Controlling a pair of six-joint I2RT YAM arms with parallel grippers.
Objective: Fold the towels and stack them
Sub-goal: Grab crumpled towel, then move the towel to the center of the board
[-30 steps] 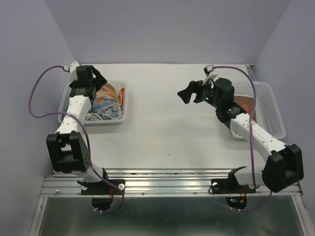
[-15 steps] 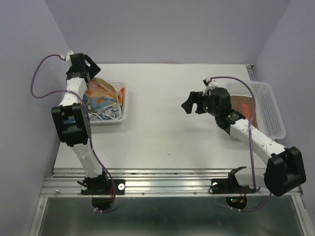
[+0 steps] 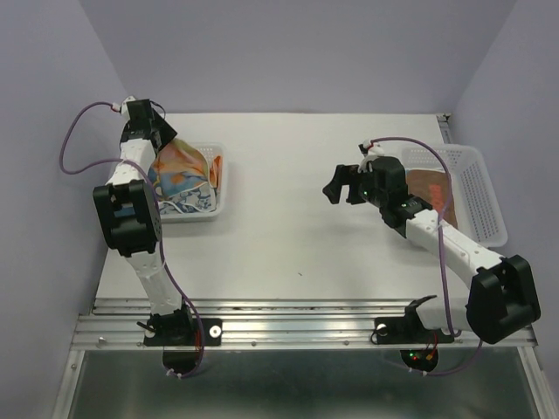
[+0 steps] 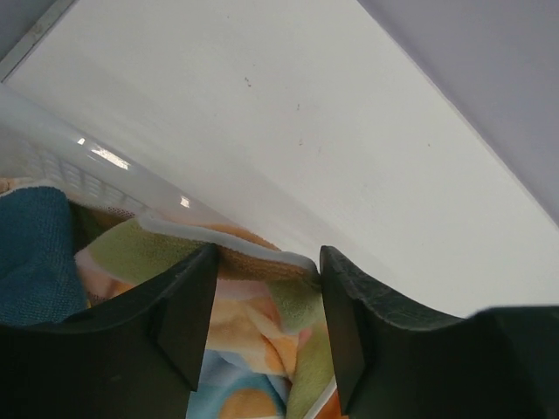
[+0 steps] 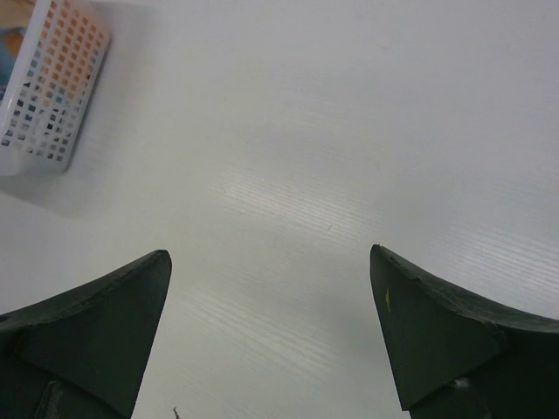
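My left gripper (image 3: 155,138) is at the back left corner of the left basket (image 3: 188,216). It is closing on the edge of the orange/blue circles towel (image 3: 179,166), which is pulled up into a peak. In the left wrist view the towel (image 4: 253,323) fills the gap between my fingers (image 4: 188,305). A white towel with blue pattern (image 3: 188,202) and a dark blue towel (image 3: 217,170) lie in the same basket. A brown towel (image 3: 432,188) lies in the right basket (image 3: 479,205). My right gripper (image 3: 337,185) is open and empty above the bare table.
The left basket's corner (image 5: 52,83) shows at the far left of the right wrist view. Purple walls close in the back and both sides. The left arm's cable (image 3: 74,144) loops near the left wall.
My left arm has swung down and back to the basket's rear corner, closing on the orange/blue towel. My right gripper has dropped slightly toward the table's middle.
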